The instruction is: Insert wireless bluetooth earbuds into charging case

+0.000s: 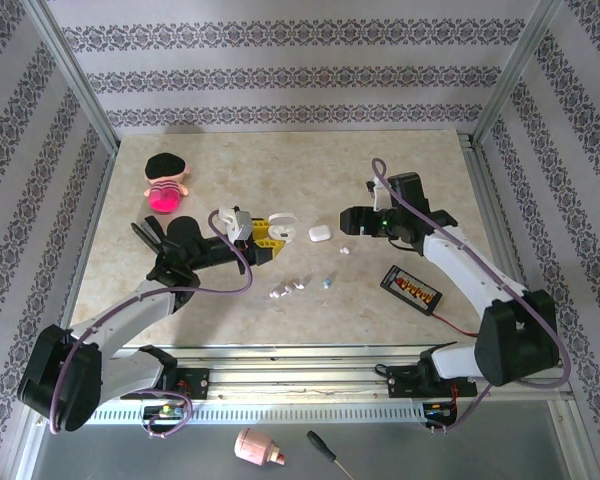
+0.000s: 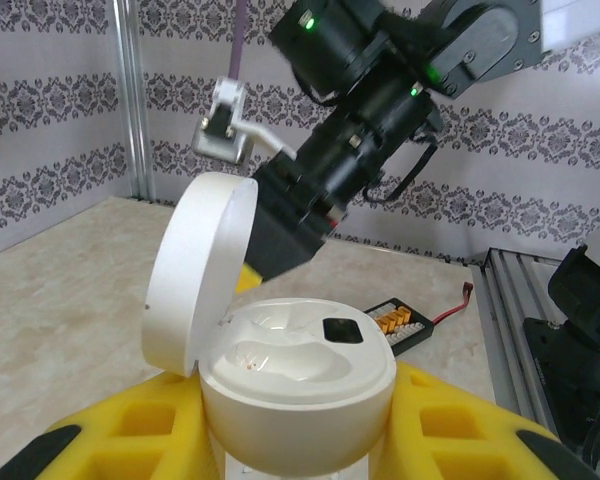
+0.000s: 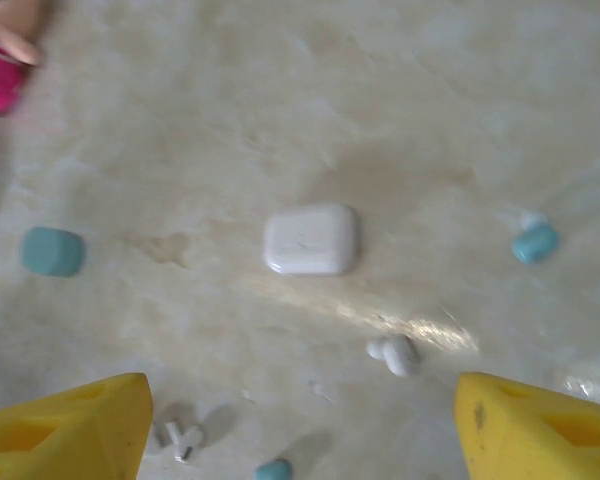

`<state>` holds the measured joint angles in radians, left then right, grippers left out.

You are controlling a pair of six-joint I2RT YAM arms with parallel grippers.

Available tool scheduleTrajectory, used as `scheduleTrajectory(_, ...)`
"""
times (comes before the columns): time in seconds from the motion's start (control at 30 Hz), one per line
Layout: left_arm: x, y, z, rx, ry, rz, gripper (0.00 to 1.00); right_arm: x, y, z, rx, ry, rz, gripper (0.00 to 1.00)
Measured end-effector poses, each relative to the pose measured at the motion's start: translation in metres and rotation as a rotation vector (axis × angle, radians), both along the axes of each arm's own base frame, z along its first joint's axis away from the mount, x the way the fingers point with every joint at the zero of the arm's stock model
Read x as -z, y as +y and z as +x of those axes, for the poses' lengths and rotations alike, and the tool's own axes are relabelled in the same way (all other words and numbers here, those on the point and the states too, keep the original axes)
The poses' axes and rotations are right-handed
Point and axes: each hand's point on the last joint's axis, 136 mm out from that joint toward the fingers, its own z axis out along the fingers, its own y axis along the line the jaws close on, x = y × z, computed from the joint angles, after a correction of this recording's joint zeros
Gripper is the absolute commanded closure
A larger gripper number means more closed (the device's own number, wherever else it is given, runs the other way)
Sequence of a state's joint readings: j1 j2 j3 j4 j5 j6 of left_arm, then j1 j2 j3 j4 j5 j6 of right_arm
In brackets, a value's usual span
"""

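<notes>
Left wrist: left fingers (image 2: 130, 430) pinch the open case (image 2: 295, 385); right fingers (image 3: 70, 425) wide, empty, roomy counter (image 3: 280, 100) around shut case (image 3: 311, 239).

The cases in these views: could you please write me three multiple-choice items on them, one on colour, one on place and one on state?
1. What colour is the closed case lying on the table, in the middle of the right wrist view?
A teal
B white
C black
2. Where is the round case?
A flat on the table
B between the left pincer's fingers
C on top of the closed case
3. How is the round case's lid?
A shut
B hinged up
C taken off
Answers: 1 B, its shell is plain white; 2 B, yellow fingers flank it on both sides; 3 B, the lid stands upright, joined at one side.
</notes>
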<state>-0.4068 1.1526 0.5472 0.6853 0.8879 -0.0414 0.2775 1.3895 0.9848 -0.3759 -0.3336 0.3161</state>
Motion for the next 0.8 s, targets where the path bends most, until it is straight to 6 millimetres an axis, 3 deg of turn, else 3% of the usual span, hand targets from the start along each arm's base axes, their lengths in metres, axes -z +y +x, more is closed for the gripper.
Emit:
scheduleTrajectory(0.17, 0.004, -0.005, 0.008, 0.013, 0.006, -0.025, 0.77, 0.051, -0.009, -0.003, 0.065, 0.164, -0.077, 0.33)
scheduleTrajectory(0.33, 0.008, -0.006, 0.018, 0.016, 0.014, -0.057, 0.77, 0.086, 0.001, -0.02, 0.033, 0.278, -0.178, 0.4)
scheduleTrajectory(0.5, 0.009, 0.008, 0.027, -0.022, 0.006, -0.084, 0.77, 0.093, 0.027, -0.038, -0.036, 0.303, -0.225, 0.42)
scheduleTrajectory(0.8, 0.01, 0.061, 0.046, -0.181, -0.014, -0.1, 0.77, 0.101, 0.102, -0.083, -0.244, 0.348, -0.224, 0.46)
